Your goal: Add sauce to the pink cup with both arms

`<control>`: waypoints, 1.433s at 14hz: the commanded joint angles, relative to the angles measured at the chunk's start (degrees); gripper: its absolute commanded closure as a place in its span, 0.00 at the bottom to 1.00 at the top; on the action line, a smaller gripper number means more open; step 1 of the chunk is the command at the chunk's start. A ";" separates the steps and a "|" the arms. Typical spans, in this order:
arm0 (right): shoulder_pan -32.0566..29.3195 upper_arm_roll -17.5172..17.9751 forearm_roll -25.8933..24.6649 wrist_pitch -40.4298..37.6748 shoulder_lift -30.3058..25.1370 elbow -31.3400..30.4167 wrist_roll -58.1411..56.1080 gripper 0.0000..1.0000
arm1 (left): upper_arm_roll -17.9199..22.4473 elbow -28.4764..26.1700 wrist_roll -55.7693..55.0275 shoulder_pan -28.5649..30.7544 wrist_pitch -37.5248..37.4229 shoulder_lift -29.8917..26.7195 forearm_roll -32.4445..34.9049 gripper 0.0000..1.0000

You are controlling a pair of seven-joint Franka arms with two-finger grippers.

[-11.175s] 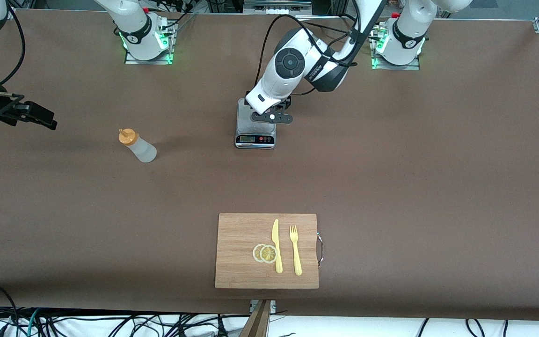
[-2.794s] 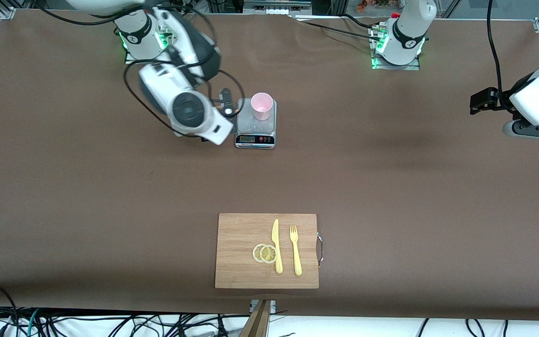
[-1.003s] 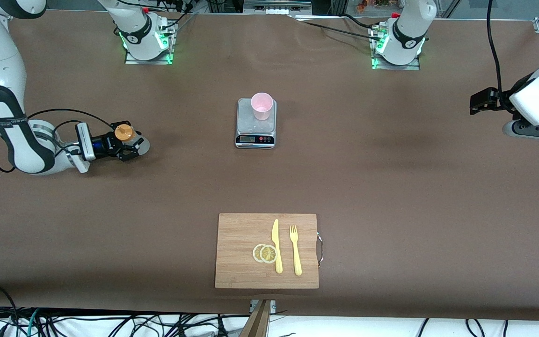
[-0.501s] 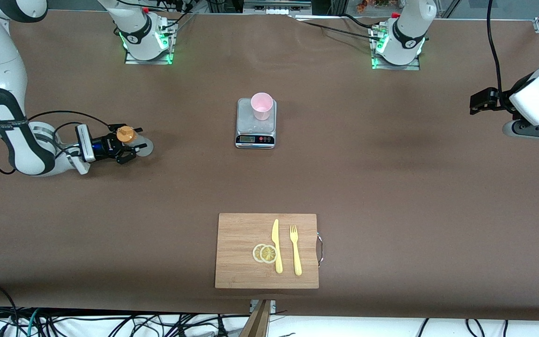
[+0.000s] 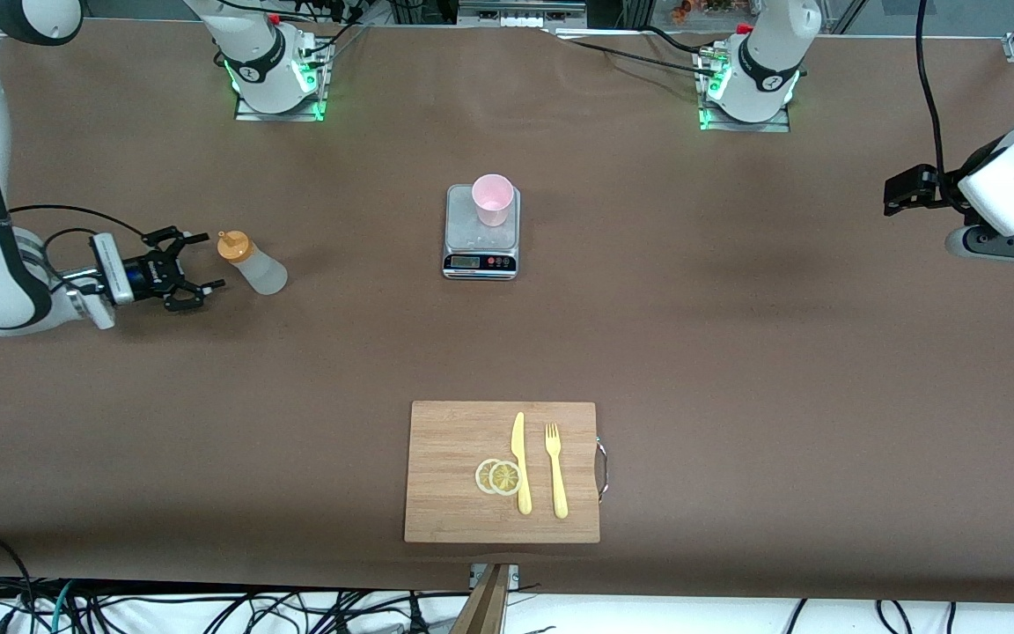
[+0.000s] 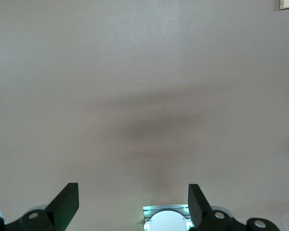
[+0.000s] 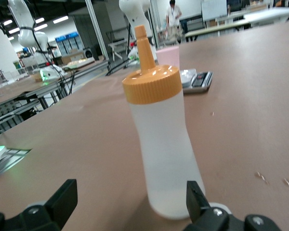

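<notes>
The sauce bottle (image 5: pixel 252 264), whitish with an orange cap, stands upright on the table toward the right arm's end. My right gripper (image 5: pixel 212 261) is open, low over the table beside the bottle and not touching it. In the right wrist view the bottle (image 7: pixel 164 154) stands just ahead of the open gripper (image 7: pixel 130 202). The pink cup (image 5: pixel 493 199) stands upright on a kitchen scale (image 5: pixel 481 246) mid-table and shows far off in the right wrist view (image 7: pixel 168 57). My left gripper (image 5: pixel 894 189) waits open and empty over the left arm's end of the table (image 6: pixel 133 202).
A wooden cutting board (image 5: pixel 454 467) lies nearer to the front camera than the scale. On it are two lemon slices (image 5: pixel 498 476), a yellow knife (image 5: pixel 520 462) and a yellow fork (image 5: pixel 555 471). The arm bases (image 5: pixel 274 79) stand along the table's top edge.
The right gripper, around the sauce bottle a second ago, has opened and drawn back toward the right arm's end of the table. The bottle stays standing. The left arm moved earlier from mid-table to its own end of the table.
</notes>
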 commanded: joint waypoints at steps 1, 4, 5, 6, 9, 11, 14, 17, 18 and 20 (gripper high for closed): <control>0.01 -0.19 -4.91 1.09 -5.60 0.70 7.84 0.00 | -0.24 2.15 1.14 0.30 -1.11 1.00 -0.45 0.00; 3.94 -1.50 -8.94 4.44 -12.45 0.44 17.50 0.00 | -0.24 2.15 1.14 0.30 -1.11 1.00 -0.45 0.00; 5.09 -1.59 -10.53 5.40 -15.27 0.09 22.76 0.00 | -0.24 2.15 1.05 0.21 -1.11 1.00 -0.45 0.00; 5.63 -1.59 -11.59 5.85 -17.29 0.00 27.60 0.00 | -0.24 2.15 1.05 0.21 -1.11 1.00 -0.36 0.00; 8.61 -1.68 -13.61 6.81 -22.30 -1.05 38.60 0.00 | -0.24 2.15 1.05 0.21 -1.11 1.00 -0.45 0.00; 11.86 -1.68 -16.52 11.89 -27.75 -4.64 47.03 0.00 | -0.24 2.15 1.05 0.21 -1.11 1.00 -0.45 0.00; 18.70 -1.68 -22.04 16.56 -36.36 -8.96 67.04 0.00 | -0.32 2.15 1.05 0.21 -1.11 1.00 -0.45 0.00; 25.56 -1.68 -29.25 17.45 -40.16 -8.88 87.70 0.00 | -0.32 2.15 1.14 0.21 -1.11 1.00 -0.45 0.00; 27.24 -1.68 -30.66 17.80 -41.12 -8.88 94.47 0.00 | -0.24 2.15 1.05 0.21 -1.11 1.00 -0.36 0.00; 30.41 -1.59 -33.74 18.51 -42.62 -8.88 107.83 0.00 | -0.32 2.15 1.05 0.21 -1.11 1.00 -0.45 0.00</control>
